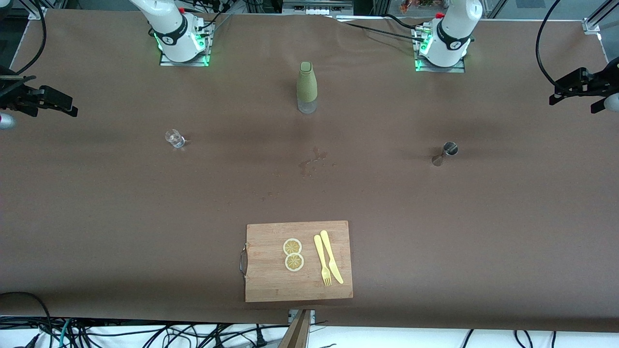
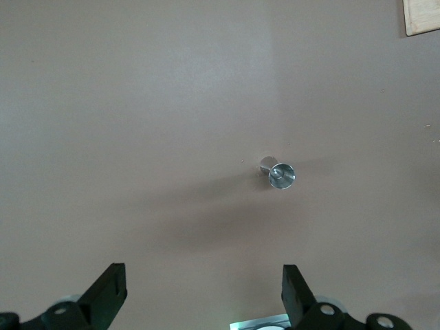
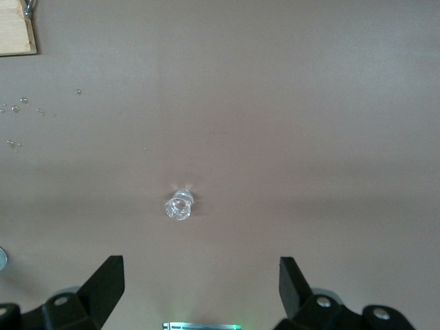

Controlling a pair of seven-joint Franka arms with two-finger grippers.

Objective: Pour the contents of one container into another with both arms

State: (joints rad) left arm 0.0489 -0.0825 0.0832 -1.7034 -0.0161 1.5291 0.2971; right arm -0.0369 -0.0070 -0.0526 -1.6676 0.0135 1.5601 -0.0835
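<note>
A small clear glass (image 1: 174, 138) (image 3: 179, 205) stands on the brown table toward the right arm's end. A steel jigger (image 1: 446, 153) (image 2: 278, 173) stands toward the left arm's end. Between the two bases stands a bottle (image 1: 307, 87) with a green sleeve and cap. Only the lower parts and grippers of the right arm (image 1: 176, 34) and the left arm (image 1: 449, 38) show in the front view. My right gripper (image 3: 200, 269) hangs open high over the table, the glass below it. My left gripper (image 2: 203, 275) hangs open high over the table, the jigger below it. Neither holds anything.
A wooden cutting board (image 1: 271, 285) lies near the table's front edge with two lemon slices (image 1: 293, 254), a yellow knife (image 1: 331, 256) and fork (image 1: 321, 261). Water drops (image 1: 314, 162) spot the table's middle. Black grippers stick in at both ends.
</note>
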